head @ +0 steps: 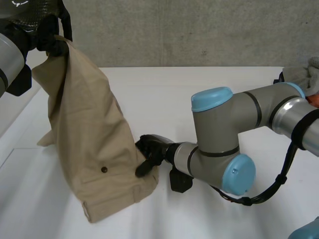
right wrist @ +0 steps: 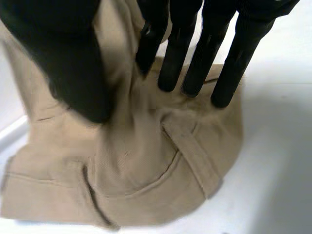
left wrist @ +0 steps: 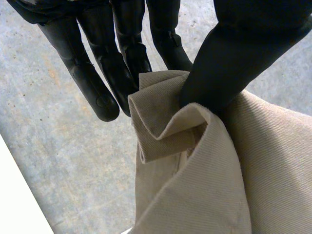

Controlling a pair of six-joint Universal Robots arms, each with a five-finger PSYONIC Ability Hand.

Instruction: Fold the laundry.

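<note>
Over white table (head: 209,89), tan twill trousers (head: 84,124) hanging: left hand (left wrist: 234,63) fingers and thumb pinch bunched top; right hand (head: 151,149) fingers clamp lower fold

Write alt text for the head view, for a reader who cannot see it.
The robot's left hand holds a beige garment up by one end so that it hangs down to the white table, while the right hand grips its lower side edge near a dark button. A grey cloth lies at the table's far right edge.
</note>
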